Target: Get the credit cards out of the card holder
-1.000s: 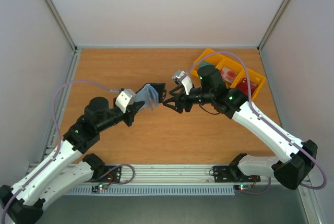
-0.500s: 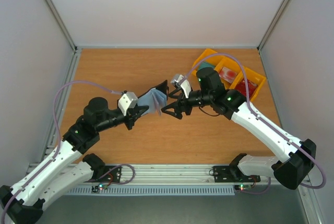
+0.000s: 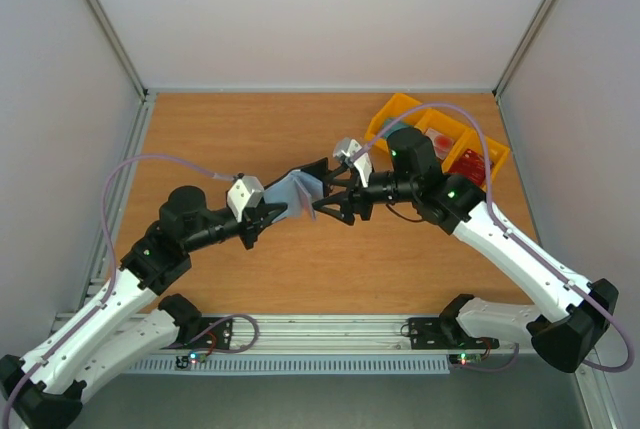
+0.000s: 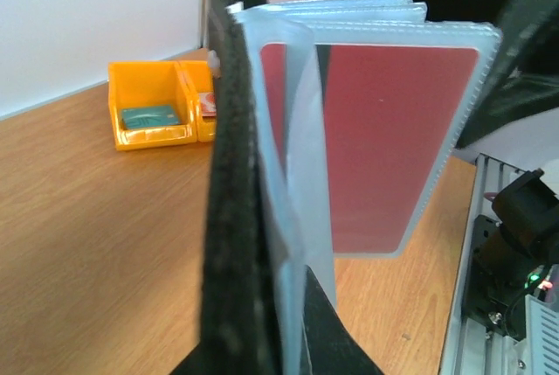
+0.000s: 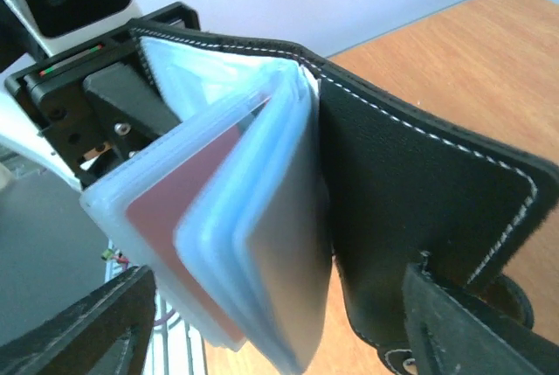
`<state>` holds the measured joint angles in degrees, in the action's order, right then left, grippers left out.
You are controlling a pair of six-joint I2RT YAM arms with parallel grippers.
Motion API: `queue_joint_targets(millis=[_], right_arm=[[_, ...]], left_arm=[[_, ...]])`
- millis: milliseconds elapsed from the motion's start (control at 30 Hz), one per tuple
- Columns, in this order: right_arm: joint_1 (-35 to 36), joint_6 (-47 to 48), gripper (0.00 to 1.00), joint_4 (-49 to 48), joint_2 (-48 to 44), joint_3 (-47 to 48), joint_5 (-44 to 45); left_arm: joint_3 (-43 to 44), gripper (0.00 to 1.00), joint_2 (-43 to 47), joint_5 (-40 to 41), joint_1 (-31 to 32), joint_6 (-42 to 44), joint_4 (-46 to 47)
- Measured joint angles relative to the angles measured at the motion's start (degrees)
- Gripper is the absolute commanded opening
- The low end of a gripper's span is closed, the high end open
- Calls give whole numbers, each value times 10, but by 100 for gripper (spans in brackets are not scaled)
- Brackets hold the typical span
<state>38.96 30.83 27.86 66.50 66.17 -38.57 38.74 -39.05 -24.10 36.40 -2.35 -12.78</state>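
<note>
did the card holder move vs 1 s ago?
Yes. The card holder shifted slightly right, toward the yellow tray, and its covers spread wider open.

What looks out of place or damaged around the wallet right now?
Nothing damaged or spilled. The black bifold fabric wallet hangs open above the wooden table in the left pincer, its clear plastic sleeves fanned loose, one holding a red plastic card. The right pincer straddles them, jaws spread.
</note>
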Motion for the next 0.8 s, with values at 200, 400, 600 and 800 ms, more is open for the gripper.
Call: queue_joint_targets(millis=[200,400,600,800], right_arm=[[0,-9,70,-17,12,4,19],[0,-15,77,-17,28,9,29],[0,11,87,7,25,26,6],[0,62,82,72,-2,40,14]], left_arm=[[-1,0,0,-23,0,-9,16],[-3,0,0,-39,0,-19,33],[-4,0,0,-36,0,-31,40],[-18,0,2,-33,0,-38,52]])
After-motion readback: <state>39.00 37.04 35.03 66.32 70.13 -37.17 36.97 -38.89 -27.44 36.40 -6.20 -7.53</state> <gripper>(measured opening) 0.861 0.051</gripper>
